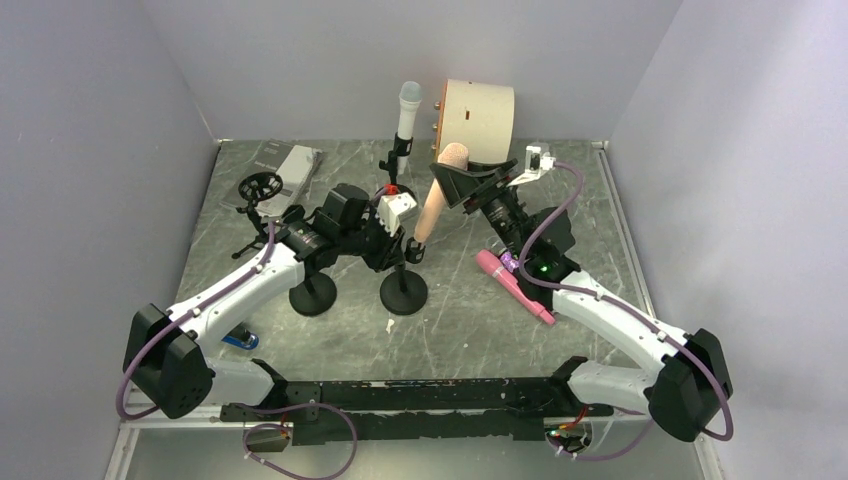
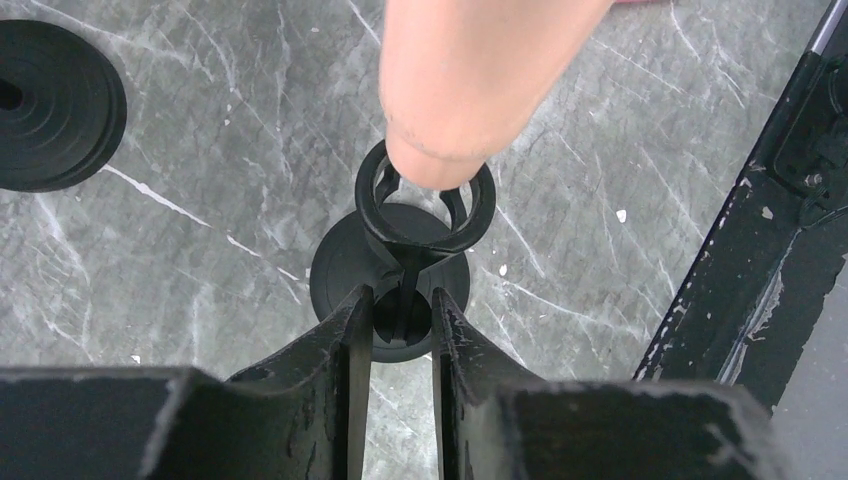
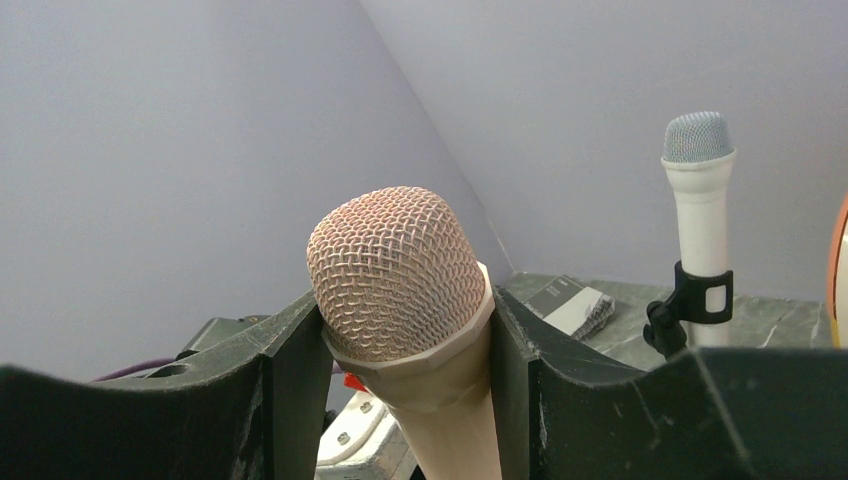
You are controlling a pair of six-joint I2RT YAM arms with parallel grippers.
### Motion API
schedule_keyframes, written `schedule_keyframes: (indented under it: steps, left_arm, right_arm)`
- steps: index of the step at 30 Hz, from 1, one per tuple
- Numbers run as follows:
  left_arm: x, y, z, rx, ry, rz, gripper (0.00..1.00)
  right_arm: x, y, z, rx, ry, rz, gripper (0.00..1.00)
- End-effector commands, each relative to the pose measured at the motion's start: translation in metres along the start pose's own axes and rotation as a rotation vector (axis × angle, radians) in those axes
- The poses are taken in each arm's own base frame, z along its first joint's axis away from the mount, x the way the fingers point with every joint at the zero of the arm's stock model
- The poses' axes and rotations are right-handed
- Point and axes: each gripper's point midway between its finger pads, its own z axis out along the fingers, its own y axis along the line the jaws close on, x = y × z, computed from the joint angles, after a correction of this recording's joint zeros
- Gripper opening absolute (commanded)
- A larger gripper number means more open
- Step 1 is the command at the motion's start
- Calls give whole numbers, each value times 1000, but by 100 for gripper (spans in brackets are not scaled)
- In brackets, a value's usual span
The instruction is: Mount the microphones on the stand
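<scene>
- Your right end effector (image 3: 405,325) is clenched on the peach microphone (image 3: 395,260). Its fingers press either side just under the mesh head, and the body hangs tail-down and tilted below them.
- The tail of that microphone meets the black clip (image 2: 425,205), which sits directly ahead of your left end effector (image 2: 400,305). In the left wrist view the tail overlaps the top of the ring, but it may only be resting on the rim rather than inside it.
- The left end effector's fingers flank the clip's stem, straight above the stand's round base (image 2: 335,270). The gap is narrow, and I cannot tell whether they pinch the stem or stand just off it.
- The step in hand looks like seating the peach microphone.
- One microphone is already placed: the white microphone (image 3: 700,200) stands upright in its own clip, beyond your right end effector and to its left.
- The pink microphone (image 1: 515,285) lies flat on the table (image 1: 450,340), below and behind the right end effector, beside that arm.
- For the next move, bring the microphone's axis in line with the ring. Then lower the right end effector so the tail slides through, while the left steadies the clip.
- With the present tilt, a push could shove the clip sideways or rock the stand, so straighten before you press.
</scene>
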Motion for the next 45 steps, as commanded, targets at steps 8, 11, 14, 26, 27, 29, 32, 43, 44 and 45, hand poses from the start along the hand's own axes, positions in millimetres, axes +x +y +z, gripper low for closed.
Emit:
schedule_keyframes:
  steps: [8, 11, 14, 26, 27, 29, 32, 43, 44, 45]
  left_arm:
    - [1, -4, 2, 15, 6, 7, 18]
    - [1, -2, 2, 2, 5, 0, 16]
    - [2, 1, 2, -14, 7, -9, 10]
    - [7, 3, 5, -40, -3, -60, 2]
    - [8, 4, 5, -43, -3, -63, 2]
    - [9, 5, 5, -50, -1, -63, 2]
    - [10, 9, 3, -74, 3, -59, 3]
    - [6, 13, 2, -102, -13, -69, 2]
    - [5, 14, 3, -106, -15, -69, 3]
    - [6, 15, 3, -109, -15, -72, 3]
  right_arm:
    - [-6, 14, 9, -64, -2, 9, 8]
    - [5, 12, 10, -73, 34, -3, 8]
    - [18, 8, 9, -75, 72, -8, 7]
    - [55, -2, -3, -117, 166, -60, 5]
    - [60, -1, -5, -138, 185, -68, 5]
    - [71, 5, -9, -194, 235, -84, 4]
    - [86, 7, -16, -245, 292, -84, 2]
    - [106, -22, -15, -150, 354, -37, 0]
    - [105, -27, -15, -117, 347, -32, 0]
    - [106, -32, -16, -81, 340, -30, 0]
